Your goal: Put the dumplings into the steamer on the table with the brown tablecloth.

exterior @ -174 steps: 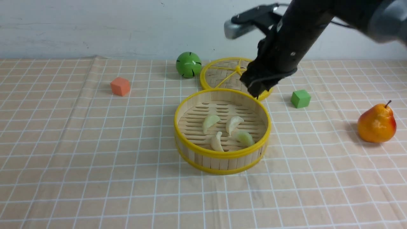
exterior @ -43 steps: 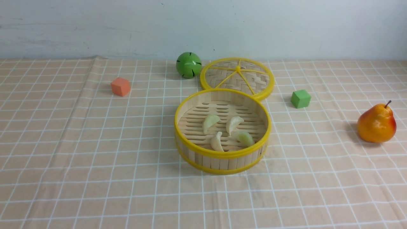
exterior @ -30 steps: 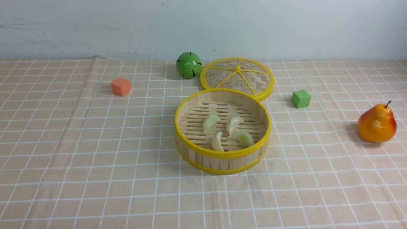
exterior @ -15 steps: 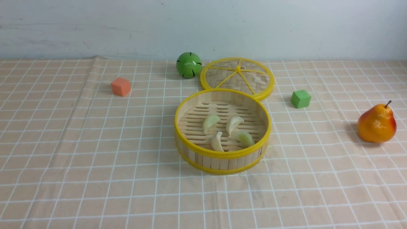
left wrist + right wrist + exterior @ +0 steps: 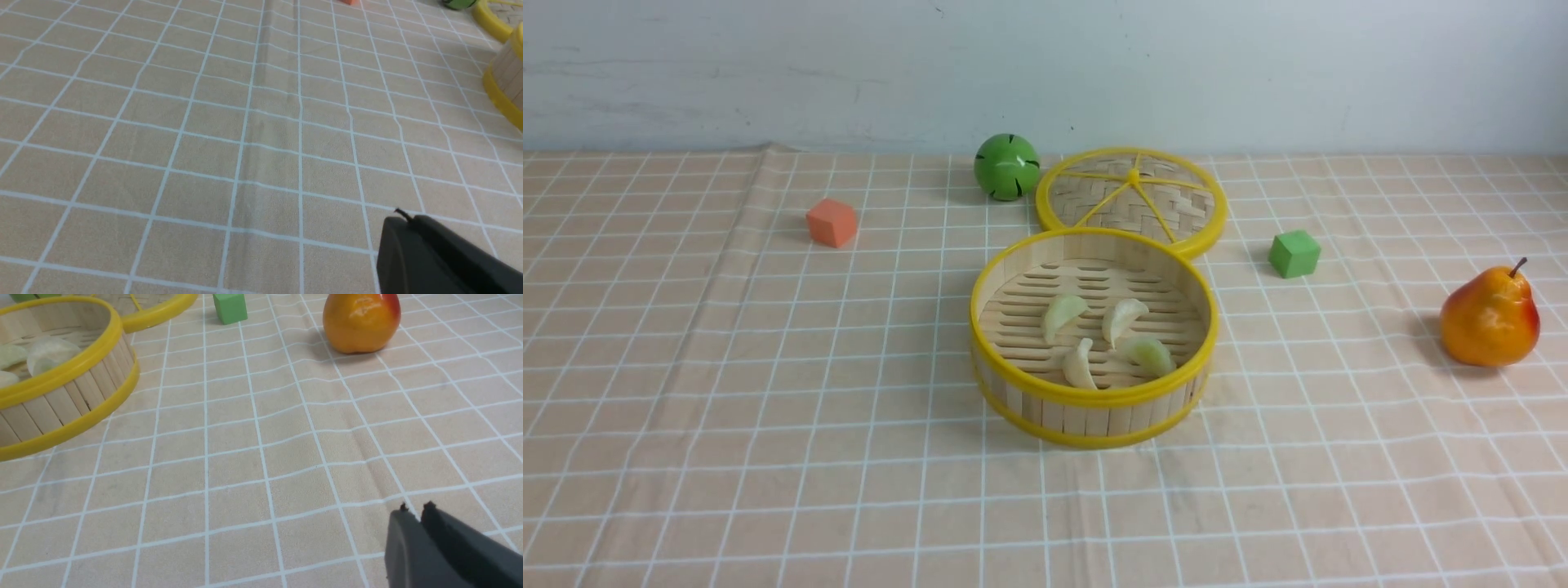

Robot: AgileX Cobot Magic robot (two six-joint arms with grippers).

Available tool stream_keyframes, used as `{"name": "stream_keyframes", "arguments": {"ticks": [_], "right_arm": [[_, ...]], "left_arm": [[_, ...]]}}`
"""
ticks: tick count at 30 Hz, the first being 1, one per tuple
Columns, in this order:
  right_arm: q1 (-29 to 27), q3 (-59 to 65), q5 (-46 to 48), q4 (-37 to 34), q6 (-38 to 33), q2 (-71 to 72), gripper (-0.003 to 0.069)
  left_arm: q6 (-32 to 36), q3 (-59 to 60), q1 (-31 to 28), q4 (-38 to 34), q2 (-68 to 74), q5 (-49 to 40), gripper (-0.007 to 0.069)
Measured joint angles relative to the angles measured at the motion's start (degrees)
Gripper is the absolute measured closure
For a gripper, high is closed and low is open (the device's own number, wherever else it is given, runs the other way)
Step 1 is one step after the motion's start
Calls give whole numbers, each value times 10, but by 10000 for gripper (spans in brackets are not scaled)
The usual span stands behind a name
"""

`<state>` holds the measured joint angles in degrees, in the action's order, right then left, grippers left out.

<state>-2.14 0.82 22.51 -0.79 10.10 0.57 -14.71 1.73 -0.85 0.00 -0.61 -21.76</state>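
The steamer [image 5: 1094, 400] stands in the middle of the table on the brown tablecloth [image 5: 768, 367]. Several pale dumplings [image 5: 1125, 320] lie on its slatted floor, close together. The steamer's wall also shows in the right wrist view [image 5: 61, 404] with dumplings [image 5: 49, 353] inside, and at the edge of the left wrist view [image 5: 506, 77]. Neither arm shows in the front view. My left gripper [image 5: 402, 218] is shut and empty above bare cloth. My right gripper [image 5: 414, 510] is shut and empty above bare cloth, apart from the steamer.
The flat woven lid [image 5: 1131, 200] lies behind the steamer. A green ball [image 5: 1007, 167] sits at its left. An orange cube [image 5: 832, 222] is at the back left. A green cube [image 5: 1294, 253] and a pear [image 5: 1490, 317] are at the right.
The right arm, which hung over the steamer's back rim 5.8 s ago, has left the front view. Nothing has moved in the last 1.4 s.
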Motion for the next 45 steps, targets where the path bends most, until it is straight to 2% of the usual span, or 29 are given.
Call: {"name": "stream_keyframes", "arguments": {"ticks": [45], "right_arm": [[0, 0, 0, 0, 0, 0, 567]], "left_arm": [[-2, 0, 0, -7, 0, 0, 638]]}}
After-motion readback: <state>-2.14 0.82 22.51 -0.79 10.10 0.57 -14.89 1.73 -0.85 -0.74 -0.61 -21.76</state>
